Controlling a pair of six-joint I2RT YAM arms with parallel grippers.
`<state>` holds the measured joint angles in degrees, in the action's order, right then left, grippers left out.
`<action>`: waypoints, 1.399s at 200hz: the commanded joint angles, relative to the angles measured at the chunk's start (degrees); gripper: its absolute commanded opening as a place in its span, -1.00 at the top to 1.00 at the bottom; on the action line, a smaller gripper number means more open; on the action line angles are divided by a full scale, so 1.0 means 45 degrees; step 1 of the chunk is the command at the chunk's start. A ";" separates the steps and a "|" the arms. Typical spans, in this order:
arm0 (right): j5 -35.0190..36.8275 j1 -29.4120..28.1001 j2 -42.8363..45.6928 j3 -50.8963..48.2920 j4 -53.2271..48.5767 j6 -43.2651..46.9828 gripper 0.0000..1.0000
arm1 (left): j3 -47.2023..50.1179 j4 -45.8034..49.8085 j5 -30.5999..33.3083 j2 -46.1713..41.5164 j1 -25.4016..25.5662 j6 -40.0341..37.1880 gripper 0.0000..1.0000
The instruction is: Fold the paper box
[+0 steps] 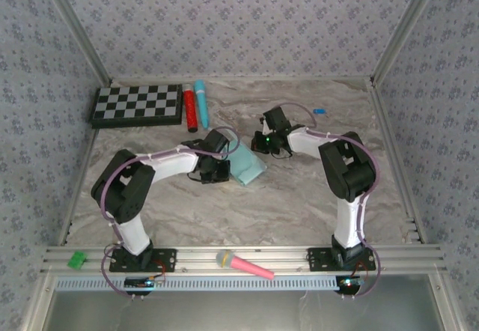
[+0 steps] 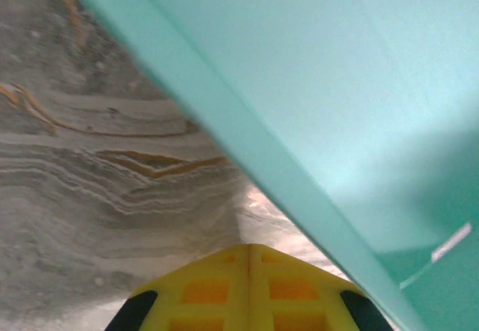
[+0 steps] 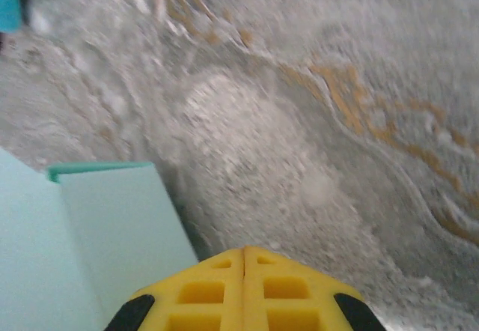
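Note:
The paper box (image 1: 246, 168) is pale aqua card lying on the marbled table between the two arms. My left gripper (image 1: 218, 169) sits at its left edge, low over the table. In the left wrist view the yellow fingertips (image 2: 249, 247) meet with nothing between them, and the box (image 2: 337, 84) slants across the upper right, just beyond the tips. My right gripper (image 1: 263, 143) is just above and right of the box. Its yellow jaws (image 3: 244, 249) are also shut and empty, with a box panel (image 3: 90, 241) at the lower left beside them.
A black and white checkerboard (image 1: 138, 105) lies at the back left, with a red marker (image 1: 190, 108) and a turquoise marker (image 1: 201, 103) beside it. A pink toy microphone (image 1: 244, 264) rests on the front rail. A small blue piece (image 1: 319, 111) lies at the back right.

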<state>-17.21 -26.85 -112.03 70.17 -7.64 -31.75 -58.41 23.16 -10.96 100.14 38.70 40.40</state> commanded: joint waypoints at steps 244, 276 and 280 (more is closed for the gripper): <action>0.1858 -0.0977 0.7021 -0.8052 0.1628 -0.3469 0.94 | -0.4060 0.0746 -0.0717 0.2787 -0.3307 -0.3140 1.00; 0.1316 -0.0945 0.5948 -0.7373 0.2261 -0.3435 0.99 | -0.3251 0.0285 -0.1508 0.2412 -0.3234 -0.3046 1.00; 0.1299 -0.0921 0.5841 -0.7286 0.2259 -0.3407 0.99 | -0.3154 0.0253 -0.1552 0.2353 -0.3219 -0.3014 1.00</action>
<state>-10.00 -31.16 -82.94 34.46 -1.02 -45.71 -75.22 25.34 -13.67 112.79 23.90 27.42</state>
